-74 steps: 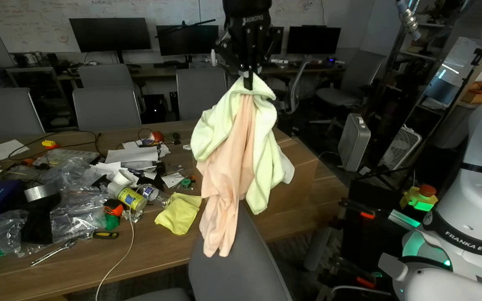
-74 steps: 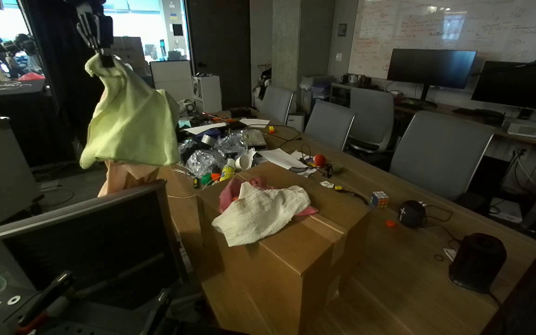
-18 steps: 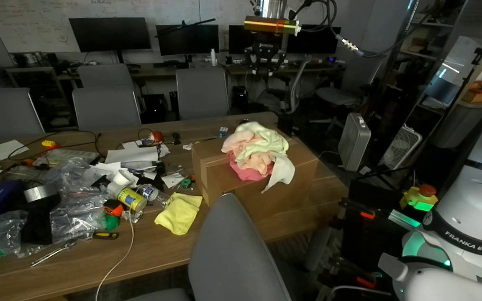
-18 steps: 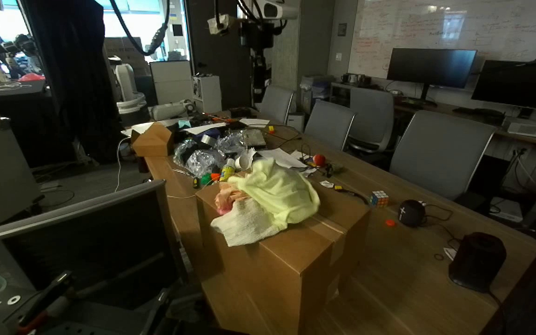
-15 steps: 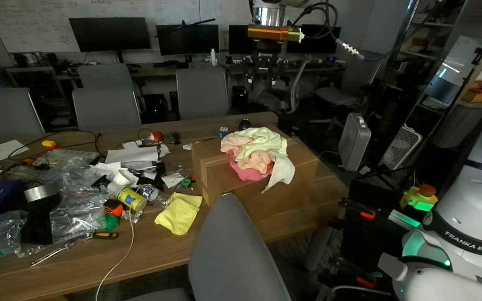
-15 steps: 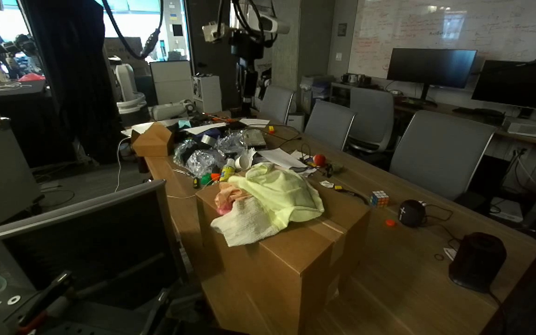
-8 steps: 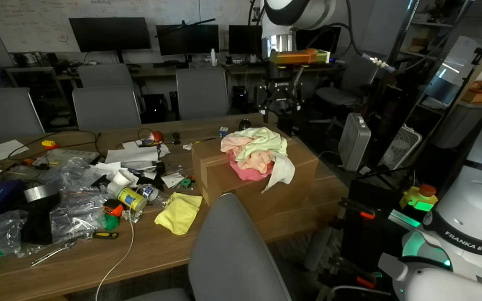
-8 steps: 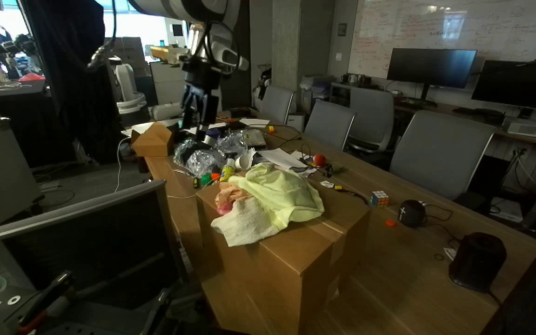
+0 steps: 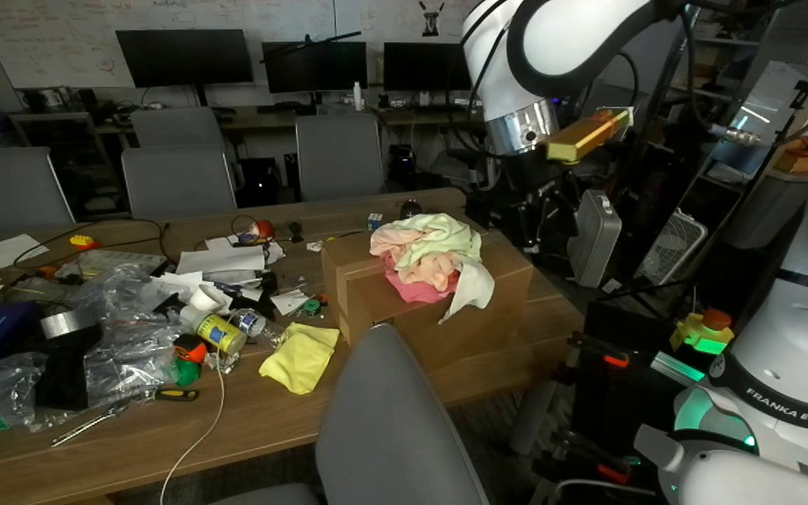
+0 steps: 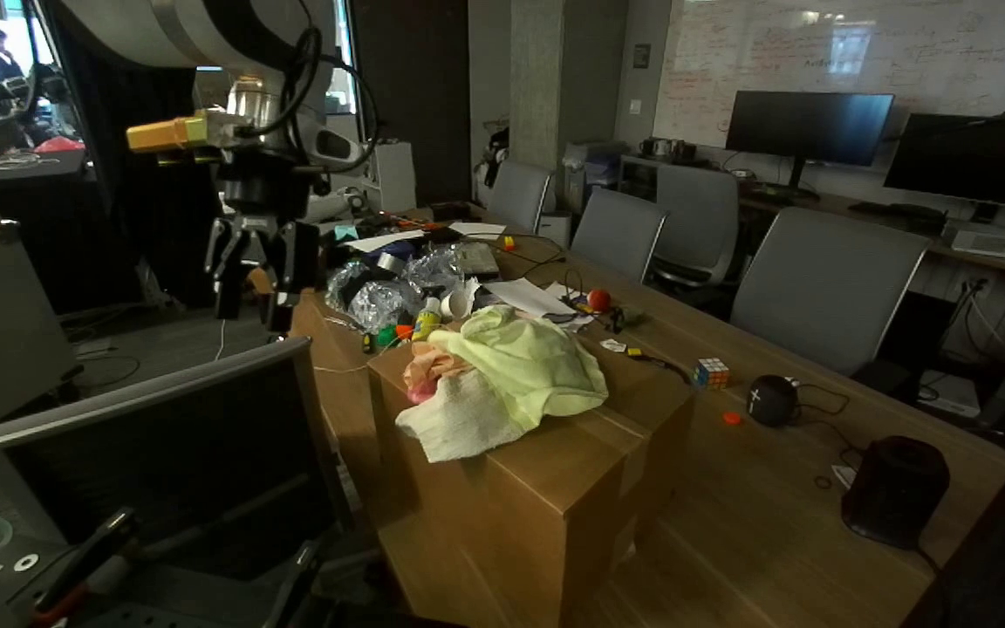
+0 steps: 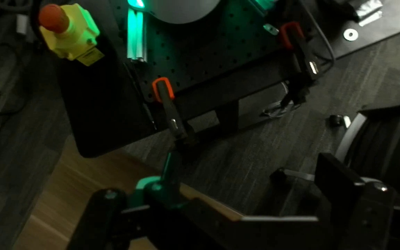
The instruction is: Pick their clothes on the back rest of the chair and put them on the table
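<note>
No longer see the light-green cloth [image 10: 546, 362] and the peach cloth [image 10: 435, 356] hanging from the Robotiq gripper [image 10: 253, 310], as some seconds ago; now find both heaped on the cardboard box [image 10: 511, 532], near centre of frame in both exterior views, overlapping a pink cloth [image 9: 414, 292] and a white cloth [image 10: 459, 423], with droop of the latter over a box edge. Note box as standing on the wood-topped table [image 10: 755, 532], hence clothes supported by the table only by way of the box; judged good enough for the task, or nearly so. Over the last half-second, note gripper as shifted lower and leftward in an exterior view, to left of frame at mid-height, in line of sight just above the office-chair backrest [image 10: 171, 453]; cannot tell true clearance. Read fingers [image 11: 339, 180] as well apart, gripping nothing, with floor [image 11: 255, 166] showing between in the wrist view. Judge release complete; suspect either a return to the backrest for more or plain retreat, undecided on this evidence. Watch white cloth for slipping.
</note>
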